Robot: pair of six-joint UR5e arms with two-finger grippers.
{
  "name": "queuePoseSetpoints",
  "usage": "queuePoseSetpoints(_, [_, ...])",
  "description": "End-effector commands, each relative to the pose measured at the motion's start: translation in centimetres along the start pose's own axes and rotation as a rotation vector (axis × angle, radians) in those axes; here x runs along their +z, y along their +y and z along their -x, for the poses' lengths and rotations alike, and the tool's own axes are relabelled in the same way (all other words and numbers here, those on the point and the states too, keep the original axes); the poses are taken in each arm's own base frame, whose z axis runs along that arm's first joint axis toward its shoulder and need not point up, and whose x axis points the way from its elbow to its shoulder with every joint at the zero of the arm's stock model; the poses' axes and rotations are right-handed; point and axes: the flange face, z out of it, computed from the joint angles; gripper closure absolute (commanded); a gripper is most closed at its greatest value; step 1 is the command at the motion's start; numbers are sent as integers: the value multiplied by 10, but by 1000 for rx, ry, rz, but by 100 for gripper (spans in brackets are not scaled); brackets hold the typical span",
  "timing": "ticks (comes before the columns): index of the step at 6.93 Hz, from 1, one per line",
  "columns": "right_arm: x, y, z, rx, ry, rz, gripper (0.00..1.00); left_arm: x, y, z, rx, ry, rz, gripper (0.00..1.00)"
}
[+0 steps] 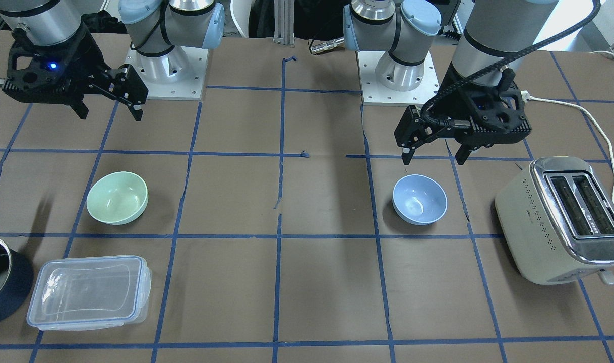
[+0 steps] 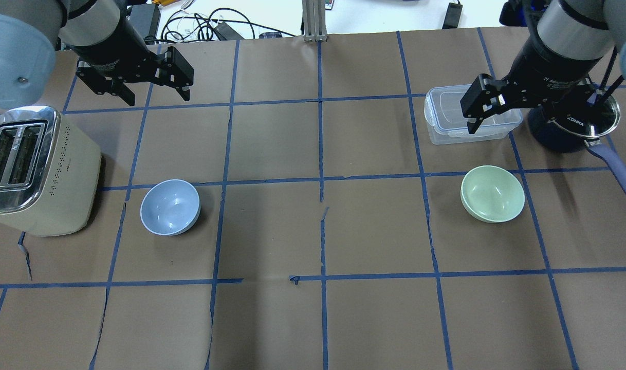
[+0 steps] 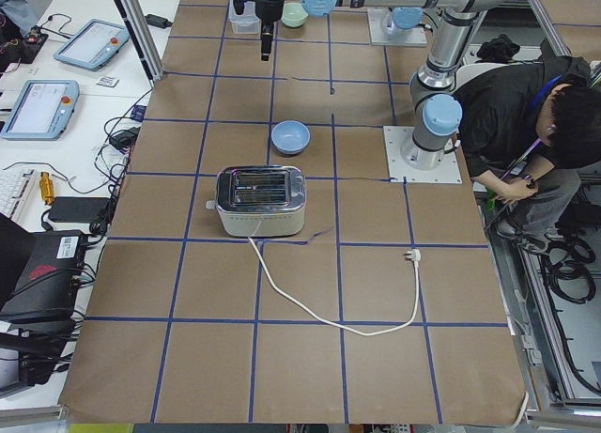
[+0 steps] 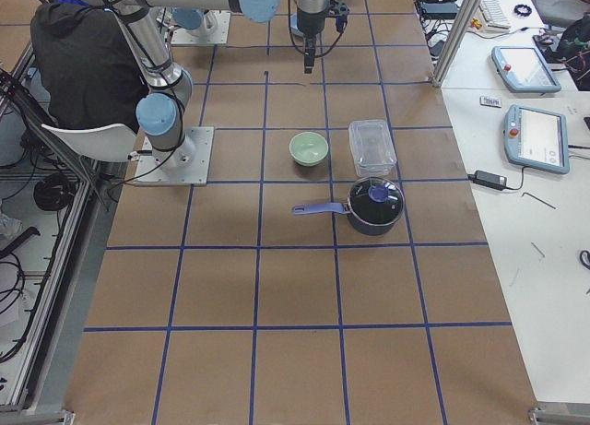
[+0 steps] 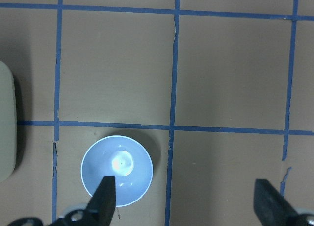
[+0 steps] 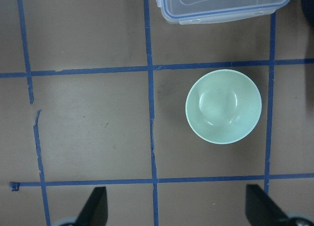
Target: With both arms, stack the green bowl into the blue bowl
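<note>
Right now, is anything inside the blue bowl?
Nothing shows inside the blue bowl: its inner surface is bare in the overhead and front views. The table under it is covered.

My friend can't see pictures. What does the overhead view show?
A blue bowl and a green bowl sit far apart on a brown table with blue tape lines. The left end effector and right end effector hover open and empty.
</note>
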Motion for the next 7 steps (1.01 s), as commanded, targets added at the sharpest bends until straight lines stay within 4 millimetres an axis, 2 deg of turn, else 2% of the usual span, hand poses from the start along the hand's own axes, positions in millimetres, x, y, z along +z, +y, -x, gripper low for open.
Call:
queuePoseSetpoints(1, [1,4,7,-3,1,4,0,4,-1,-2,-8,-2,8,0])
queuePoseSetpoints(2, [4,6,14,-6,7,14,0,5,-2,-2,-10,-14,9,0])
queuePoseSetpoints(7, [3,7,11,9,38,14,0,5,-2,-3,-15,-12,12,0])
